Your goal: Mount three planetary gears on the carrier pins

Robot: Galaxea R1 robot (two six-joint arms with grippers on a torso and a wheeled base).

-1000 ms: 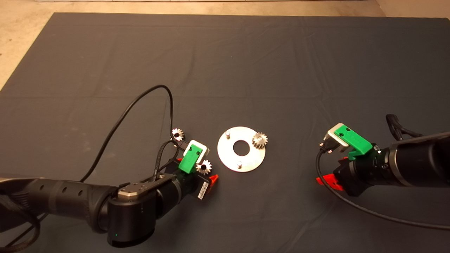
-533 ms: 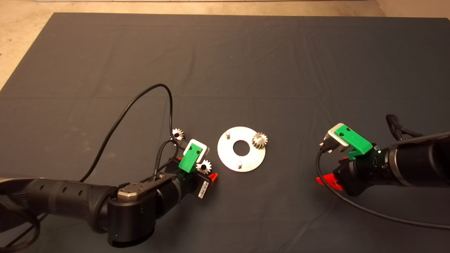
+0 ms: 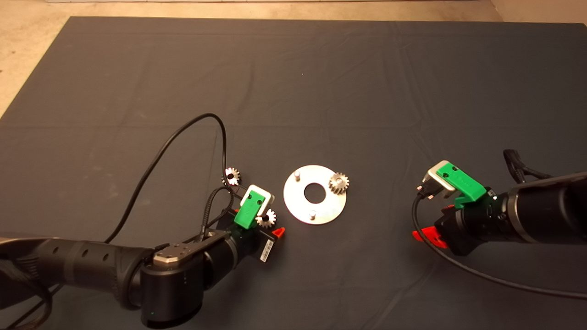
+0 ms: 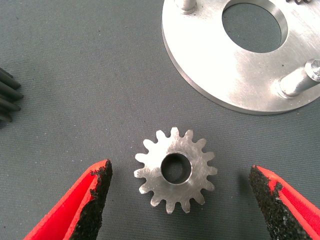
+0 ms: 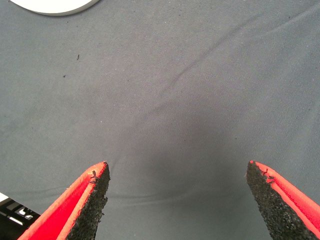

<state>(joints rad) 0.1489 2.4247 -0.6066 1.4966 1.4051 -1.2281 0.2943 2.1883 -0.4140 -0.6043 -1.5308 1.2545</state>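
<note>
While 1 gear (image 3: 339,183) already sits on a pin of the disc (image 3: 300,206), the left gripper (image 4: 180,200) hangs spread wide over a loose gear (image 4: 175,169) lying flat on the mat (image 3: 293,91), centred between its pads, apparently for pickup. Off to the right of the disc, the right gripper (image 5: 177,200) waits, also spread.

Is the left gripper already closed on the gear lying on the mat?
No: in the left wrist view the left gripper is open, with the gear lying flat between its fingers.

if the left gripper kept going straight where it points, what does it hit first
Probably the small silvery toothed gear lying flat on the dark mat: the left gripper has its open jaws either side of it. Height above it is unclear.
</note>
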